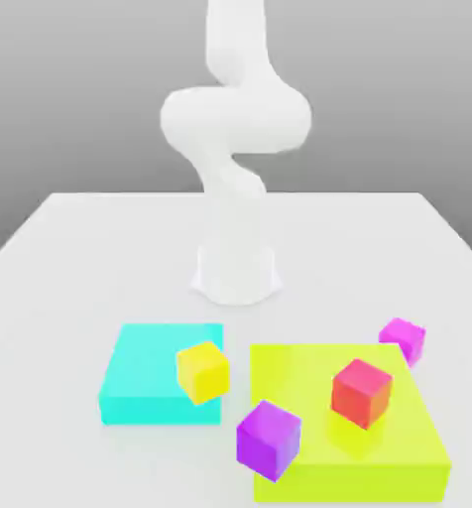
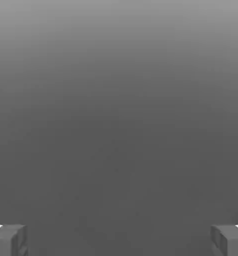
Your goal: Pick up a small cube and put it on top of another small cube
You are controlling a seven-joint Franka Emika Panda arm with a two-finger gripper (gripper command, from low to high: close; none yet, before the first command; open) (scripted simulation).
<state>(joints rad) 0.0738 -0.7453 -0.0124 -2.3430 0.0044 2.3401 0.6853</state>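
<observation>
The small cube [image 1: 403, 339], plain bright magenta-pink, rests on the white table at the exterior view's right, touching the far right corner of a yellow-green slab [image 1: 399, 466]. In the hand view my gripper [image 2: 119, 242] is open: its two grey fingertips [image 2: 11, 241] stand far apart with nothing between them, against a plain grey background. In the exterior view the white arm [image 1: 235, 119] rises from its base [image 1: 237, 273] and bends upward, well behind the cubes.
A red cube [image 1: 361, 391] sits on the yellow-green slab. A darker violet-purple cube [image 1: 268, 439] stands at that slab's near left edge. A yellow cube [image 1: 202, 371] sits on the right side of a cyan slab [image 1: 141, 382].
</observation>
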